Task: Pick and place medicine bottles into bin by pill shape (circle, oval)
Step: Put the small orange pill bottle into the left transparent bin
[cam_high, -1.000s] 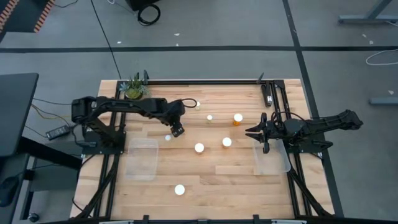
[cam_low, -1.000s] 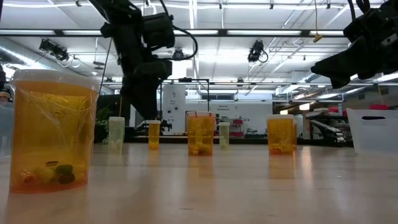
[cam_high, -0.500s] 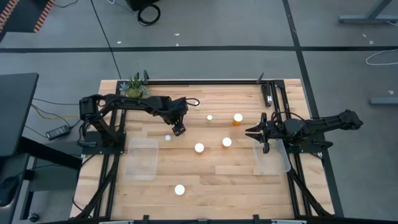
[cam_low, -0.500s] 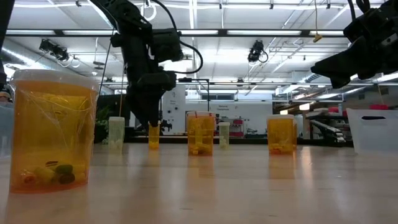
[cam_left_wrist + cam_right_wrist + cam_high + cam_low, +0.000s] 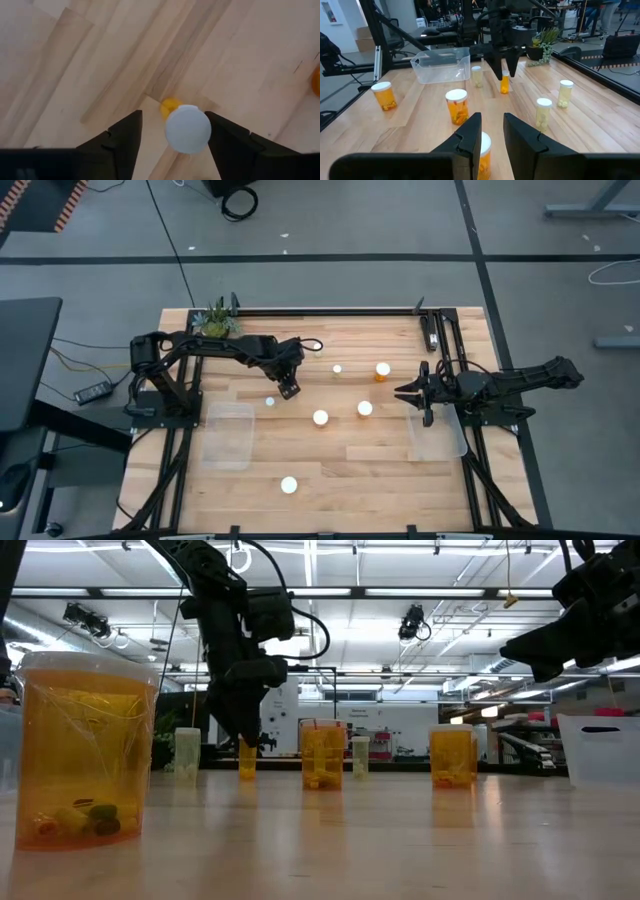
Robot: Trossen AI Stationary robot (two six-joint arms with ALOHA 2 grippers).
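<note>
Medicine bottle [image 5: 188, 129] between open left jaws

Overhead view straight down on the pale wooden plank table [image 5: 340, 460]; low view level at tabletop, facing the room; left wrist view close above a small white-capped amber bottle [image 5: 187, 128], shared with the right wrist's farther, level view.

left claw [image 5: 290, 389] barely moved in high view, dropped lower, now open around small amber bottle [image 5: 187, 128] left of centre.
</note>
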